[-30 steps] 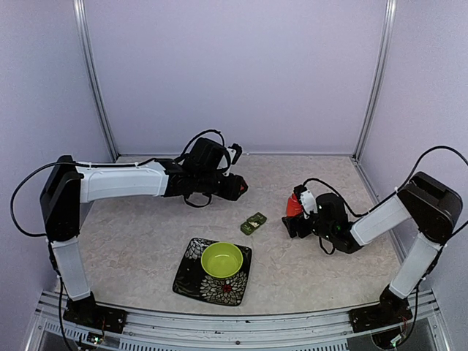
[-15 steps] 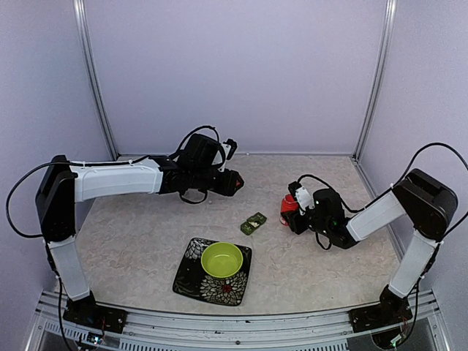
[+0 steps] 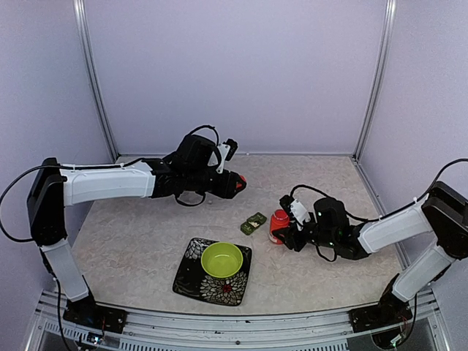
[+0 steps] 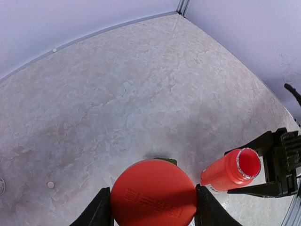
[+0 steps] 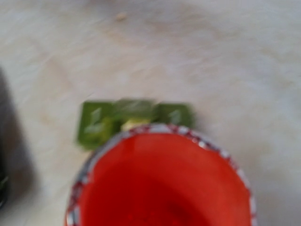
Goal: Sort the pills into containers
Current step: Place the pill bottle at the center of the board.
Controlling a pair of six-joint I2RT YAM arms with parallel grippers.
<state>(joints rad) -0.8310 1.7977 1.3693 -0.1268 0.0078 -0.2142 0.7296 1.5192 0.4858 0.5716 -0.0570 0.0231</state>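
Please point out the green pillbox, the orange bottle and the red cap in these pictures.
green pillbox [image 3: 254, 223], top external view, middle of the strip.
orange bottle [image 4: 225, 172], left wrist view, its side wall.
red cap [image 4: 153, 194], left wrist view, centre of its flat face.

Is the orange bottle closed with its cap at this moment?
No, the orange bottle shows an open mouth, and its red cap sits apart from it in the left gripper.

In the top view the pillbox [image 3: 254, 223] lies near the middle of the table [image 3: 131, 227]. Just right of it, the bottle [image 3: 278, 221] sits tilted in the right gripper [image 3: 283, 229]. Below and left, the bowl [image 3: 221, 259] rests on the plate [image 3: 219, 291]. Above and left, the left gripper [image 3: 234, 184] holds the cap [image 3: 238, 183].
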